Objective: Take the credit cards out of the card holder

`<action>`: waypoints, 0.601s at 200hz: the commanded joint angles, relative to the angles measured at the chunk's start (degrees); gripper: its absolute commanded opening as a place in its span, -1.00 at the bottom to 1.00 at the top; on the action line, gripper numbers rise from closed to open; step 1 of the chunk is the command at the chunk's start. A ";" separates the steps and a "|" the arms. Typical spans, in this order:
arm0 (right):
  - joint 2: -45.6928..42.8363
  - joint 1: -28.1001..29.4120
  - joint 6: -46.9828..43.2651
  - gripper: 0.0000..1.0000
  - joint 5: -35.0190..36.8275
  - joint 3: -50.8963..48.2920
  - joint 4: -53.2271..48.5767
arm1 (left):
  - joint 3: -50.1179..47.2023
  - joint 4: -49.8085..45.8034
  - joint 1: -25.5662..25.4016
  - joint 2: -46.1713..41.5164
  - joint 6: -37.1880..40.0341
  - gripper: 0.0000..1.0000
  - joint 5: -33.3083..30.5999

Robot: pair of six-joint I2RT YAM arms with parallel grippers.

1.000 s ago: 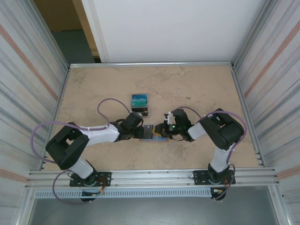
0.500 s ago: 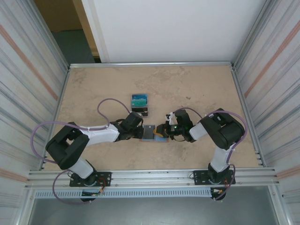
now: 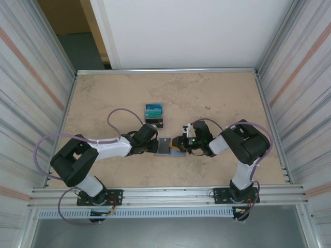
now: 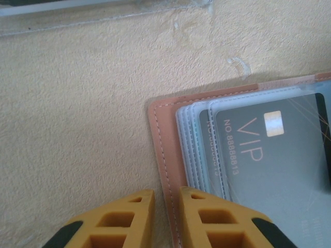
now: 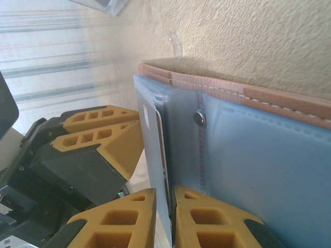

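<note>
Card holder [image 3: 165,146], salmon-pink outside and blue-grey inside, lies opened on the beige table [image 3: 222,98]. It is nearer the arms' bases than the far rail, and both grippers meet at it from either side.

Nearest in the left wrist view, the left gripper [image 4: 166,193] points down at the holder's left edge. Its yellow fingers [image 4: 124,222] stand close, with a narrow slit between them, and the stitched pink border runs into that slit. One finger sits over bare table, the other over the stacked clear sleeves. Whether they pinch the border or merely rest at it cannot be told. Just beyond the fingertips, the top sleeve holds a grey credit card [image 4: 269,160] marked VIP, with a small chip and a printed number.

In the right wrist view, the right gripper [image 5: 164,194] is slightly open around one sleeve leaf of the holder. The leaf is raised on edge between the fingertips, with a pale card edge inside it. Past the leaf, a small round snap stud [image 5: 199,119] sits on the blue-grey lining, and the pink border lies against the table.

Farther out on the table, just beyond the left gripper, lies a clear tray of blue, teal and black cards. Behind the table rises a white back wall [image 3: 196,31].
</note>
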 commanded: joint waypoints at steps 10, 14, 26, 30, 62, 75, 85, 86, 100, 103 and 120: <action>0.12 -0.13 0.66 -0.69 -0.52 -0.76 0.24 | 0.28 -2.08 0.37 1.32 0.32 -0.58 0.73; 0.09 -0.12 0.69 -0.69 -0.53 -0.80 0.34 | 0.25 -2.09 0.36 1.30 0.26 -0.58 0.75; 0.02 -0.13 0.69 -0.74 -0.52 -0.81 0.37 | 0.28 -2.09 0.37 1.32 0.24 -0.58 0.64; 0.04 -0.13 0.76 -0.75 -0.53 -0.87 0.40 | 0.25 -2.08 0.33 1.32 0.24 -0.58 0.62; -0.18 -0.27 0.86 -0.81 -0.73 -1.00 0.38 | 0.46 -2.07 0.37 1.15 0.24 -0.58 0.54; -0.27 -0.38 0.86 -0.84 -0.80 -1.11 0.32 | 0.40 -2.13 0.37 1.06 0.24 -0.59 0.46; -0.32 -0.39 0.86 -0.88 -0.76 -1.16 0.37 | 0.42 -2.18 0.37 1.05 0.24 -0.58 0.50; -0.34 -0.43 0.86 -0.89 -0.77 -1.16 0.38 | 0.44 -2.14 0.37 1.05 0.24 -0.59 0.54; -0.33 -0.56 0.86 -0.95 -0.79 -1.24 0.37 | 0.39 -2.02 0.37 0.97 0.24 -0.58 0.50; -0.36 -0.64 0.86 -0.95 -0.87 -1.32 0.37 | 0.39 -2.07 0.41 0.92 0.28 -0.58 0.56; -0.63 -1.00 0.70 -0.99 -0.88 -1.49 0.05 | 0.24 -2.16 0.46 0.79 0.24 -0.59 0.37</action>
